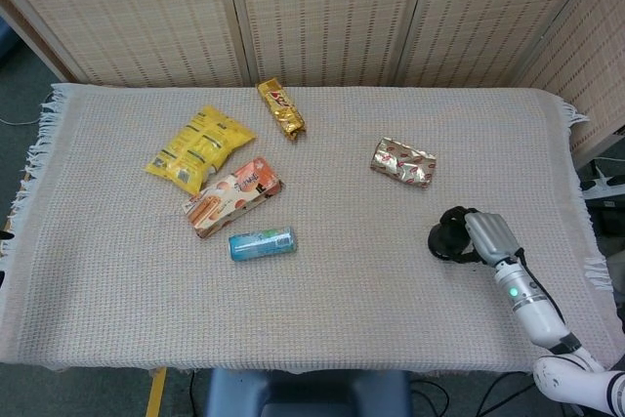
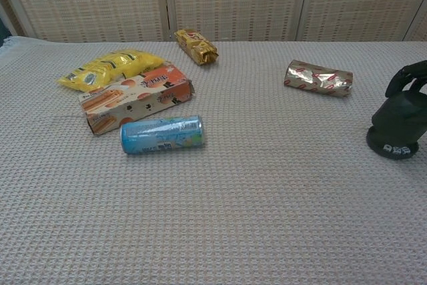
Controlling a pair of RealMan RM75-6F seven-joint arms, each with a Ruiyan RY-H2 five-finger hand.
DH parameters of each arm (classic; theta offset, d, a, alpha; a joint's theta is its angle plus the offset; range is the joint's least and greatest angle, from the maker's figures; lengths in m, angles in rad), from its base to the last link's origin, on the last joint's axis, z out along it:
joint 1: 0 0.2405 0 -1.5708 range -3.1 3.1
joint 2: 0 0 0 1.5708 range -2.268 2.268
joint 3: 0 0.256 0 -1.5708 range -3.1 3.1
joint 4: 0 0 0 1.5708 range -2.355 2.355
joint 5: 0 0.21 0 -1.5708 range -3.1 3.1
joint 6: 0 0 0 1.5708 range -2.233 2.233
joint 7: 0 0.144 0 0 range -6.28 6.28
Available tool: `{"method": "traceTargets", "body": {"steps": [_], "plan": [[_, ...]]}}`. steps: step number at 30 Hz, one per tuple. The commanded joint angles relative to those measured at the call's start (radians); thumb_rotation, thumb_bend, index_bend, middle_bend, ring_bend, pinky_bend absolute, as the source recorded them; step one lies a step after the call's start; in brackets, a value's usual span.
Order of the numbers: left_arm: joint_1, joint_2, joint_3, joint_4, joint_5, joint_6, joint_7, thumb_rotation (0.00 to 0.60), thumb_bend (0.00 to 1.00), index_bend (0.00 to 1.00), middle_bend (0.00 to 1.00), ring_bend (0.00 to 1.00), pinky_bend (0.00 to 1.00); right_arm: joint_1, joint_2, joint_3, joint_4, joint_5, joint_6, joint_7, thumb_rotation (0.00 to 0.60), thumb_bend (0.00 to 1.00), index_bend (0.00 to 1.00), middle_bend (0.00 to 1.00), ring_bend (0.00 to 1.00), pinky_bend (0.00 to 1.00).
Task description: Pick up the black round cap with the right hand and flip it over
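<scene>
The black round cap [image 1: 446,240] sits near the right edge of the table; in the chest view the cap [image 2: 398,128] is tilted, with white dice showing in the black dish beneath it. My right hand [image 1: 485,235] comes in from the right and grips it. Its dark fingers [image 2: 405,78] curl over the top of the cap. Whether the cap's rim still touches the dish I cannot tell. My left hand's dark fingertips just show at the left edge of the head view.
A woven beige cloth [image 1: 371,300] covers the table. A silver-red snack wrapper [image 1: 402,162] lies behind the cap. To the left lie a blue can [image 1: 262,243], an orange box [image 1: 231,195], a yellow bag [image 1: 199,146] and a gold bar [image 1: 281,109].
</scene>
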Motion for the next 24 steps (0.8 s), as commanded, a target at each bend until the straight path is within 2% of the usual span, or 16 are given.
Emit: {"method": "traceTargets", "body": {"steps": [1,4,8,11,15,18,20,24], "plan": [[0.0,0.0,0.0,0.0,0.0,0.001,0.0,0.6,0.44,0.26,0.0,0.0,0.23,-0.029,0.047,-0.009,-0.051,-0.03,0.041,-0.001,0.6,0.24,0.49,0.33,0.36,0.54],[0.001,0.0,0.0,0.0,0.0,0.001,-0.002,0.6,0.44,0.26,0.0,0.0,0.23,-0.057,0.096,-0.035,-0.105,-0.025,0.066,-0.058,0.6,0.24,0.49,0.33,0.36,0.54],[0.001,0.0,0.0,-0.002,0.002,0.004,0.0,0.6,0.44,0.26,0.0,0.0,0.23,-0.087,0.148,-0.077,-0.165,0.038,0.076,-0.197,0.6,0.24,0.49,0.33,0.36,0.54],[0.001,-0.001,0.001,-0.003,0.003,0.004,0.004,0.6,0.44,0.26,0.0,0.0,0.23,-0.1,0.148,-0.092,-0.173,0.077,0.09,-0.271,0.6,0.24,0.49,0.33,0.36,0.54],[0.001,-0.002,0.001,-0.003,0.003,0.002,0.005,0.6,0.44,0.26,0.0,0.0,0.23,-0.106,0.113,-0.101,-0.127,0.114,0.097,-0.336,0.6,0.24,0.48,0.33,0.35,0.54],[0.001,-0.001,0.002,-0.002,0.004,0.002,0.004,0.6,0.44,0.26,0.0,0.0,0.23,-0.097,0.09,-0.105,-0.09,0.151,0.063,-0.363,0.6,0.24,0.42,0.32,0.29,0.53],[0.0,-0.001,0.001,-0.002,0.004,0.002,0.002,0.6,0.44,0.26,0.0,0.0,0.23,-0.089,0.083,-0.106,-0.074,0.168,0.034,-0.366,0.6,0.24,0.35,0.26,0.2,0.48],[0.0,-0.001,0.002,0.0,0.004,0.001,-0.001,0.6,0.44,0.26,0.0,0.0,0.23,-0.074,0.087,-0.11,-0.061,0.176,-0.017,-0.359,0.6,0.24,0.18,0.08,0.03,0.32]]}}
